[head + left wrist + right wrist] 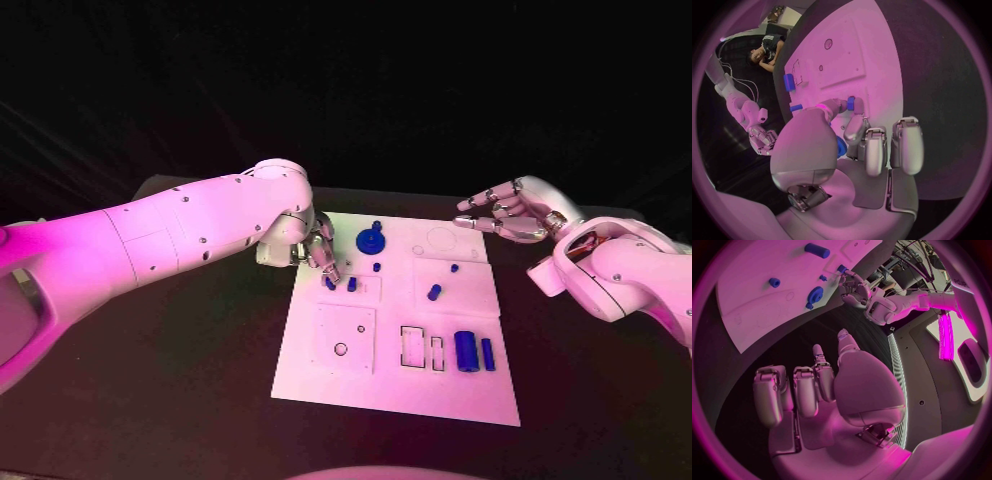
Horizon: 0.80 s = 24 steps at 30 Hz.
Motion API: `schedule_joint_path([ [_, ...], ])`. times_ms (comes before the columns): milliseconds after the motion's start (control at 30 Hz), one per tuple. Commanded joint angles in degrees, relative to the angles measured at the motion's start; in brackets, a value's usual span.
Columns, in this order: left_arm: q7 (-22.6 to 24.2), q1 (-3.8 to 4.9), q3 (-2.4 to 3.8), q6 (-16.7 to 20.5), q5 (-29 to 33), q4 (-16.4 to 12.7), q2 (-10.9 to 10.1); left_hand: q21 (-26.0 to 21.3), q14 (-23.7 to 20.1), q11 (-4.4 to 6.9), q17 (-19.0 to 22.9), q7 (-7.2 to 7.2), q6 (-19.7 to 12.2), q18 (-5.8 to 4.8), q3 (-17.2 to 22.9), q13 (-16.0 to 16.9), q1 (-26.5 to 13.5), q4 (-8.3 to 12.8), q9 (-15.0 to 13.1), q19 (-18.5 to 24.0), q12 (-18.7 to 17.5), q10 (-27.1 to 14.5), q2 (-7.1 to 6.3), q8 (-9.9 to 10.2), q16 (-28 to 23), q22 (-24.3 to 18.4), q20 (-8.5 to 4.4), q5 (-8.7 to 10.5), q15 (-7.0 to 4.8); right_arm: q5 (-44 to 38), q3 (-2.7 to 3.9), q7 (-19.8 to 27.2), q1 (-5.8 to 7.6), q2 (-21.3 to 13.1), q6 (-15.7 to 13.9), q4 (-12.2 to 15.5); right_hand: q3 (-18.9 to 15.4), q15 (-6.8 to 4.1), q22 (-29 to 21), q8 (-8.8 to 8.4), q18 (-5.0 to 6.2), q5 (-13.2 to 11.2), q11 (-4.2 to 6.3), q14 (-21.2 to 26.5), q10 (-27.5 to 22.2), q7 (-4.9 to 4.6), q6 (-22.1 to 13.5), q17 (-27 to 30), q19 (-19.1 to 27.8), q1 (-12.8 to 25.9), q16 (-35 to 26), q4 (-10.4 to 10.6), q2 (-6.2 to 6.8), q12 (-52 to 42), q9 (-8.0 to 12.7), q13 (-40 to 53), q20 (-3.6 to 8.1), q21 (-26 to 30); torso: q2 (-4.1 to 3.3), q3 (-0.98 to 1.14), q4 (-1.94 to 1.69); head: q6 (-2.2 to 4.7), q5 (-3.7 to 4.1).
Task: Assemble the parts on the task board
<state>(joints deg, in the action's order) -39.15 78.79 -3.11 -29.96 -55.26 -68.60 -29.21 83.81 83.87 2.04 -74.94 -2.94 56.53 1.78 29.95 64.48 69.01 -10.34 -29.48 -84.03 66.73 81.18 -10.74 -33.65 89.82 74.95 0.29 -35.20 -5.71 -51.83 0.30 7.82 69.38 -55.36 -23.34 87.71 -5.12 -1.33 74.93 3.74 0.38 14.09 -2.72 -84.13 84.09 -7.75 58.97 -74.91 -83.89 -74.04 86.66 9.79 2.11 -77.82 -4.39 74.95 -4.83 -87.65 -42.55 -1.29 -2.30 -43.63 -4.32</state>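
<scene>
The left hand (pixel 315 248) pinches a small blue peg (pixel 330 283) on the flat white board (pixel 397 385); the right hand (pixel 508 213) hovers empty, fingers spread.

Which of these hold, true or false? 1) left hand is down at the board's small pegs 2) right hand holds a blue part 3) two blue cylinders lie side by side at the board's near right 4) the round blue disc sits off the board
1) True: the left hand reaches the small blue pegs on the task board.
2) False: the right hand holds nothing.
3) True: the blue cylinders lie side by side.
4) False: the blue disc lies on the board.
</scene>
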Motion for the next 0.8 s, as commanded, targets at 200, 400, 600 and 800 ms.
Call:
schedule_joint_path([
  [200,-0.67,-0.74,-0.41,-0.72,-2.34,-0.54,0.11,-0.21,6.13,0.27,-15.06,0.83,0.17,-0.09,8.85,-0.28,-1.19,9.15,-0.12,-3.90,-0.38,-0.14,0.50,-0.75,0.18,9.77,0.32,-0.27,0.21,-0.20,0.00,0.46,-0.03,-0.08,0.25,0.15,-0.45,-0.11,10.83,0.13,0.69,0.22,-0.01,-4.51,0.74,0.15,0.26,-8.92,-3.68,0.15,-0.38,-0.05,-0.52,0.35,-0.08,8.60,0.15,0.20,-0.04,0.00,0.02,-0.12,0.01],
  [400,-0.75,-0.90,-0.48,-1.14,-2.76,-0.64,0.05,-0.12,6.13,0.38,-15.06,0.98,0.23,-0.11,8.63,-0.31,-1.92,9.09,-0.17,-3.93,-0.35,-0.06,0.96,-1.04,0.18,9.86,0.26,-0.22,0.14,-0.20,0.00,0.46,-0.03,-0.13,0.24,0.18,-0.45,-0.11,10.83,0.13,0.69,0.22,-0.01,-4.51,0.74,0.15,0.26,-8.92,-3.68,0.15,-0.38,-0.05,-0.52,0.35,-0.08,8.60,0.15,0.20,-0.02,0.00,0.02,-0.17,0.06],
  [600,-0.83,-0.95,-0.49,-1.64,-2.79,-0.64,-0.05,0.27,6.13,0.59,-15.06,1.25,0.39,-0.22,8.27,-0.33,-3.12,8.97,-0.15,-4.06,-0.24,0.22,1.90,-1.42,0.18,10.21,0.17,-0.22,0.02,-0.20,0.00,0.46,-0.03,-0.13,0.24,0.18,-0.45,-0.11,10.83,0.13,0.69,0.22,-0.01,-4.51,0.74,0.15,0.26,-8.92,-3.68,0.15,-0.38,-0.05,-0.52,0.35,-0.08,8.60,0.15,0.20,0.02,0.01,0.00,-0.26,0.07],
  [800,-0.86,-0.96,-0.50,-1.94,-2.53,-0.58,-0.12,0.48,6.13,0.77,-15.06,1.54,0.76,-0.28,7.56,-0.15,-4.71,8.60,0.02,-4.14,0.08,0.60,3.04,-1.70,0.18,10.42,0.09,-0.13,-0.09,-0.21,0.00,0.46,-0.03,-0.17,0.23,0.19,-0.46,-0.11,10.83,0.13,0.69,0.24,-0.01,-4.51,0.74,0.15,0.26,-8.92,-3.68,0.14,-0.38,-0.05,-0.52,0.35,-0.08,8.60,0.15,0.20,0.03,0.04,0.02,-0.26,0.03],
])
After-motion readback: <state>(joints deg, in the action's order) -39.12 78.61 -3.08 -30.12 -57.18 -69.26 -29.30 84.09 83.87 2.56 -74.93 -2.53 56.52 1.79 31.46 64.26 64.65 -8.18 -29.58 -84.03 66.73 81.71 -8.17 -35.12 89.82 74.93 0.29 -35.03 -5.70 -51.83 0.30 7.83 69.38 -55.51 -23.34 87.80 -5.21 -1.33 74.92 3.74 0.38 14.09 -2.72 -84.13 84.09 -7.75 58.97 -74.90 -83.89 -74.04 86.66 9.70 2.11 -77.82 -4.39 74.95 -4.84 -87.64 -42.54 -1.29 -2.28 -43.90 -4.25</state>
